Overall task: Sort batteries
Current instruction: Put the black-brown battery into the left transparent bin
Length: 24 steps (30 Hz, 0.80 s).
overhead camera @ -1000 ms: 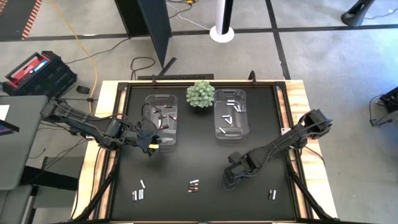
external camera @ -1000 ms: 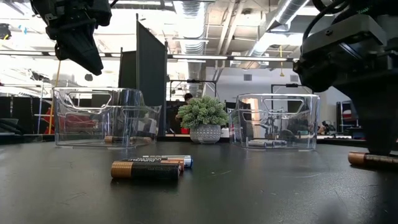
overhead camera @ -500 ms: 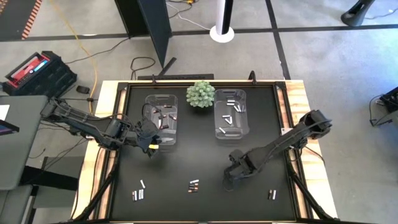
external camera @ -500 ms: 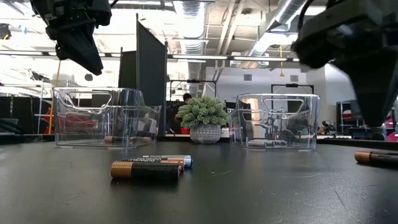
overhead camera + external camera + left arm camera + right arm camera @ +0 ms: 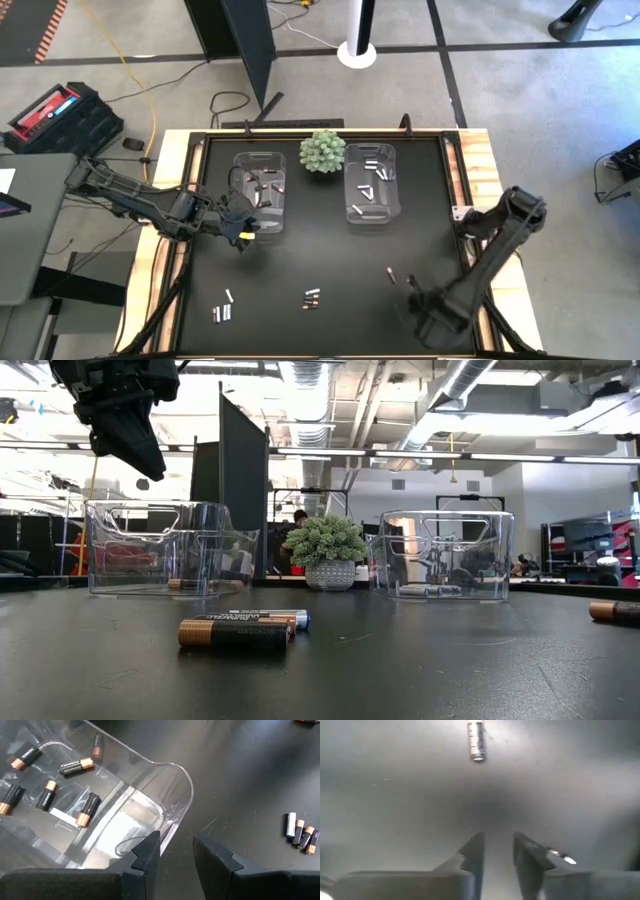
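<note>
Battery ahead of R jaws, apart.

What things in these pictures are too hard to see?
- Right claw, high view: its own arm covers it.
- Pale batteries in the right bin, high view: too small to count.
- Battery, low view: cut off by the edge.
- Battery, right wrist view: blurred, label unreadable.
</note>
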### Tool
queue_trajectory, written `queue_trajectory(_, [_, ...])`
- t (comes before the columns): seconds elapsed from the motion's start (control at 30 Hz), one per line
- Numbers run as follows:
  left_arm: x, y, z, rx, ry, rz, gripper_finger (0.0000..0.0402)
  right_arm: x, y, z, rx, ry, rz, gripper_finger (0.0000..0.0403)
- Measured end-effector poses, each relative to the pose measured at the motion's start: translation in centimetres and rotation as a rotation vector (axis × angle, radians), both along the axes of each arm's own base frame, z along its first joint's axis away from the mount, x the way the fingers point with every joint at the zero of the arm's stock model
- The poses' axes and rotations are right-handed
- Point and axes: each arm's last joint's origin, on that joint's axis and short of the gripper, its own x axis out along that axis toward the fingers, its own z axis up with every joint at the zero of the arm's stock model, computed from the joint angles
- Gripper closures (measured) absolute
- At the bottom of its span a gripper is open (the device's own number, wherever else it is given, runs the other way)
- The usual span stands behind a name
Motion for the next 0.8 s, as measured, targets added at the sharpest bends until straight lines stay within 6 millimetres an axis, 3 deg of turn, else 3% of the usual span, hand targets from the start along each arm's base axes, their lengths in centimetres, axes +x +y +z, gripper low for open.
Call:
queue_trajectory(0.17, [0.0, 0.0, 0.0, -0.003, -0.001, 0.004, 0.0290, -1.1, 1.3, -0.3, -0.085, -0.120, 0.069, 0.0196])
queue_trajectory(0.3, [0.0, 0.0, 0.0, -0.006, -0.003, 0.006, 0.0290, -1.1, 1.9, -2.3, -0.260, -0.174, 0.144, 0.0148])
queue_trajectory(0.57, [0.0, 0.0, 0.0, -0.006, -0.004, 0.007, 0.0290, -0.2, 2.5, -9.0, -0.501, -0.042, 0.218, 0.0138])
queue_trajectory(0.8, [0.1, 0.0, 0.0, -0.011, -0.011, 0.011, 0.0290, 0.3, 2.4, -13.6, -0.711, -0.123, 0.212, 0.0139])
